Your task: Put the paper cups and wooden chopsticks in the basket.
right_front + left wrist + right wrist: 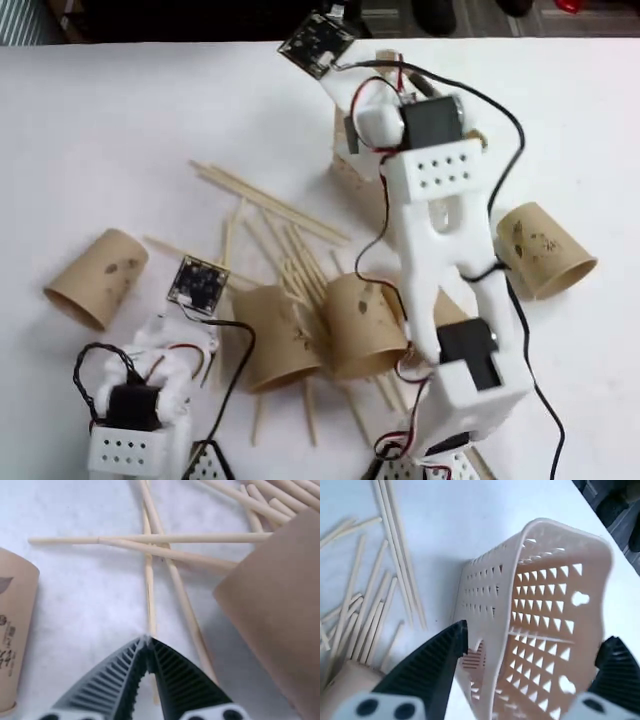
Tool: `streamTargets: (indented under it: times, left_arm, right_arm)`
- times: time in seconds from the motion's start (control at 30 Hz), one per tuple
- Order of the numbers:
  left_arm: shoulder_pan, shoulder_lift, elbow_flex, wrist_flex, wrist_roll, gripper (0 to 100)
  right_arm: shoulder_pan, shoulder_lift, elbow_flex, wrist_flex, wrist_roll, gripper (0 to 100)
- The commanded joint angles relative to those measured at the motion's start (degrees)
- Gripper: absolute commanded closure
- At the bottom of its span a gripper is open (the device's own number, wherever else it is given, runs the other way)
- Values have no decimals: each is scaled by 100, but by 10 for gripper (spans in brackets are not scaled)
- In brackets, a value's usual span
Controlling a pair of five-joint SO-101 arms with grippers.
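A flat white table top (120, 120) spans the scene; a strip of grey floor (480, 22) lies beyond the table's far edge.

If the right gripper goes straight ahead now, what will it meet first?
Most likely the basket: the open right gripper points at its perforated wall, though depth is unclear.

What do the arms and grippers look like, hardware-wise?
Both the left arm and right arm are white printed shells with rows of small round holes, black servo blocks, and loose black and red cables. Each carries a square black camera board at the wrist. The left gripper and right gripper have dark wedge-shaped fingers on white bases; the left's inner faces are ribbed.
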Motion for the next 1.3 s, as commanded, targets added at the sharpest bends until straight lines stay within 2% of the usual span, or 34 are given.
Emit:
streamTargets:
  times: [0.0,0.1,0.2,0.37,0.63,0.83,0.97,1.27]
  left_arm:
    - [-40,-22,-26,26,-44,974]
    - [-40,-22,-26,26,-44,974]
    - [-40,-22,-26,26,-44,974]
    - [-40,-22,-26,26,-44,974]
    - [-40,-22,-26,26,-44,974]
    - [-40,-22,-26,26,-44,974]
    - [-40,-22,-26,26,-44,974]
    - [-40,-22,-26,26,-44,975]
  right_arm:
    - [40,268,-70,-268,-35,598]
    - [31,549,-70,-277,-26,614]
    - [13,708,-70,-277,18,704]
    - [40,760,-26,-242,712,825]
    - [-110,752,79,-127,1310,983]
    - [-268,611,-88,576,1363,979]
    - [-338,470,-97,998,1881,979]
    - [-374,127,185,1051,2048,980]
